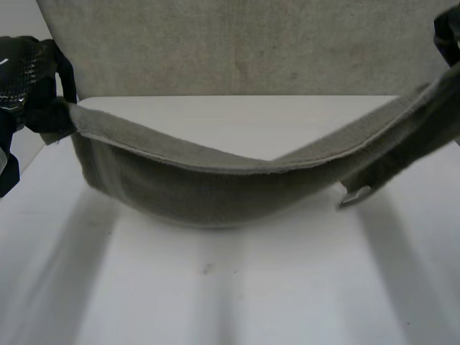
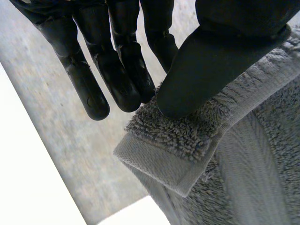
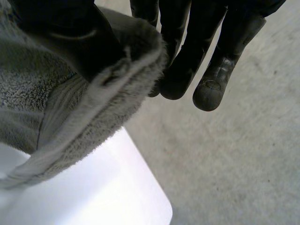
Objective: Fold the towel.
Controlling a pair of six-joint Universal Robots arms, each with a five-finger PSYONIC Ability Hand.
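The towel [image 1: 215, 190] hangs over the tabletop [image 1: 237, 287], its long axis running from one robot hand to the other, its middle sagging lowest; the left robot hand [image 1: 32, 86] pinches one end corner between thumb and straight fingers; the right robot hand [image 1: 447, 32] clamps the opposite corner likewise; neither looks nearer; bare tabletop under the towel leaves room to lay it down.

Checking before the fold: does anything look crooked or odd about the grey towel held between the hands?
Nothing damaged. The grey terry towel sags in the middle between the left hand and right hand, each pinching an end; its right end rides higher, and a small pale label sticks out below there.
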